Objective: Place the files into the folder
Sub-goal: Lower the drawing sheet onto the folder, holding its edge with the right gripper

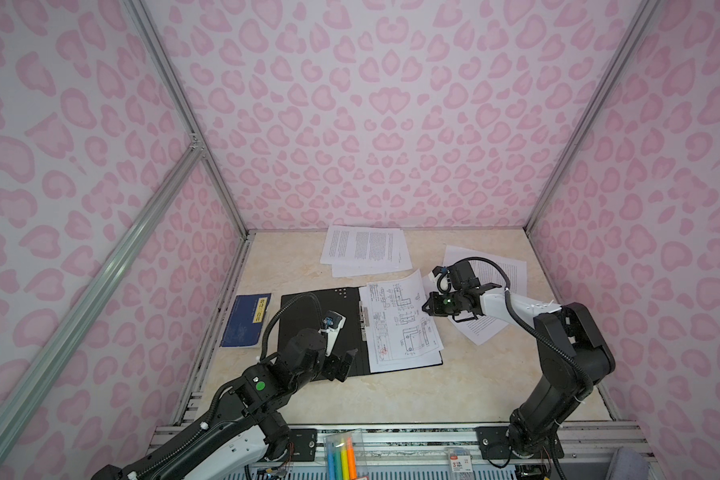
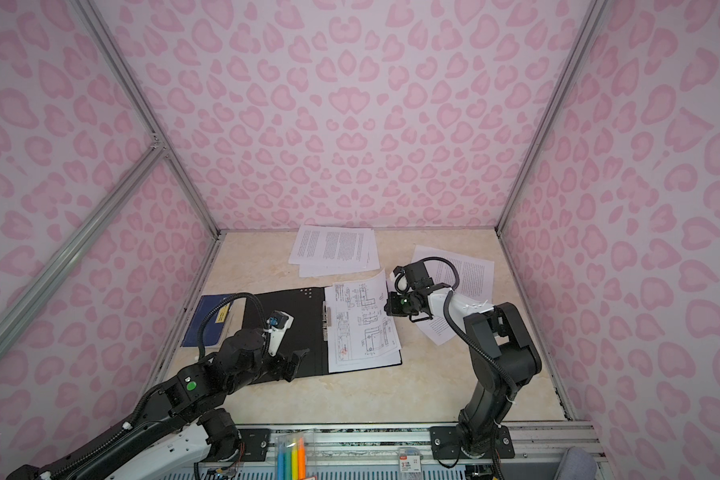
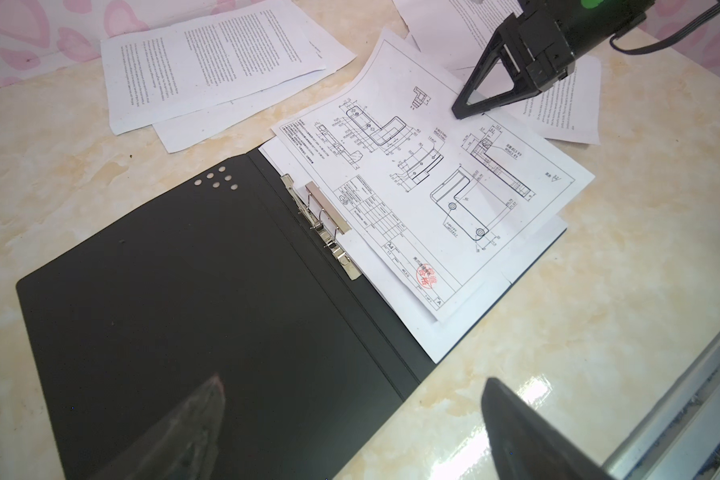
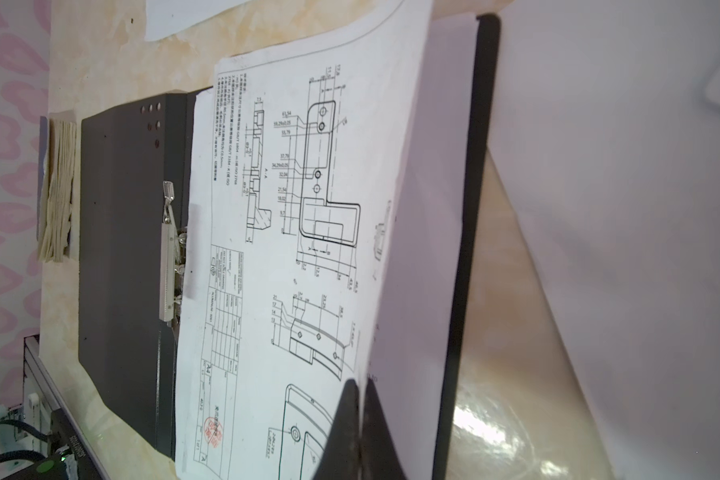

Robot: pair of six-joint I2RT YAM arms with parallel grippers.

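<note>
The folder (image 1: pixel 350 316) (image 2: pixel 304 320) (image 3: pixel 184 291) lies open on the table, black inside up. White sheets rest on its right half, topped by a line-drawing sheet (image 1: pixel 400 328) (image 2: pixel 358 328) (image 4: pixel 287 249). My right gripper (image 1: pixel 425 308) (image 4: pixel 360 384) is shut on that sheet's right edge, which curls up off the folder. My left gripper (image 1: pixel 347 365) (image 3: pixel 354 382) hangs open over the folder's near edge, holding nothing. More files with printed text lie at the back (image 1: pixel 364 249) and at the right (image 1: pixel 508 270), partly under the right arm.
A dark blue booklet (image 1: pixel 246 320) (image 2: pixel 208 320) with a yellow label lies left of the folder, near the left wall. A clear pack of coloured pens (image 1: pixel 341 457) sits on the front rail. Pink patterned walls close in three sides.
</note>
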